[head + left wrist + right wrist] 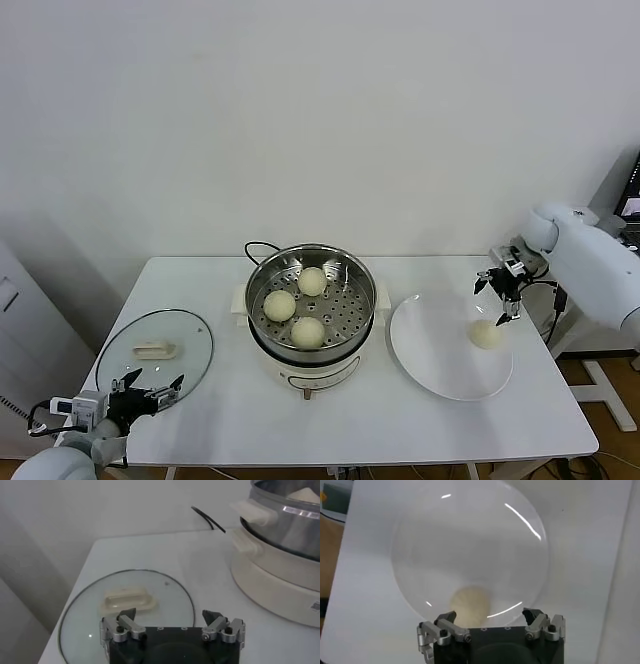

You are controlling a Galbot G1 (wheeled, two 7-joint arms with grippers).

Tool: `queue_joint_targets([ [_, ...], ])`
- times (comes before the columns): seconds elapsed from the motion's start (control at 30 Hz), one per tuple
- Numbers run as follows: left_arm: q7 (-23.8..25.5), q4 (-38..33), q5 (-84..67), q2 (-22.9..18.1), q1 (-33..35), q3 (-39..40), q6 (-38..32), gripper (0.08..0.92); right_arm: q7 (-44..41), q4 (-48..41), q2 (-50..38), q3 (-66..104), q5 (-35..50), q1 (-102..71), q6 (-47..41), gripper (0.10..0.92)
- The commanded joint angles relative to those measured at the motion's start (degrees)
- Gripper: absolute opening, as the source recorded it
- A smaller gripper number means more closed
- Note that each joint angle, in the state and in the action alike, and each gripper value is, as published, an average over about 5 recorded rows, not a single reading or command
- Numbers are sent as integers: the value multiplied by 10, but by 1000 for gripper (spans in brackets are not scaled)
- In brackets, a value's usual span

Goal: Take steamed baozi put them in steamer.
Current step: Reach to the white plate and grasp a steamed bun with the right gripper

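Observation:
Three steamed baozi (pixel 312 281) (pixel 279 305) (pixel 307 332) lie on the perforated floor of the steamer (pixel 258 284), a shiny steel pot on a white base at the table's middle. One more baozi (pixel 485 335) (pixel 470 604) rests on the white plate (pixel 430 350) to the right. My right gripper (pixel 500 297) (pixel 490 614) hangs open just above and behind that bun, nothing between its fingers. My left gripper (pixel 153 388) (pixel 170 614) stands open at the table's front left edge, over the rim of the glass lid.
A round glass lid (pixel 190 340) (pixel 170 587) with a white handle lies flat left of the steamer. A black cord (pixel 255 246) runs behind the pot. Bare white tabletop (pixel 400 420) stretches along the front.

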Motion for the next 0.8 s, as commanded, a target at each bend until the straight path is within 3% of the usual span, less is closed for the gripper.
queue_joint_targets([
  [0.03,1,1,0,1,1,1,-1,823,19,-16,9,38,-33,-49,-4,823],
  [0.5,1,3,0,2,0,2,-2,823,32,-34,20,70,-72,-75,-3,811],
  [0.8,2,2,0,2,3,3,-3,823,42,-52,29,97,-94,-88,-2,681],
])
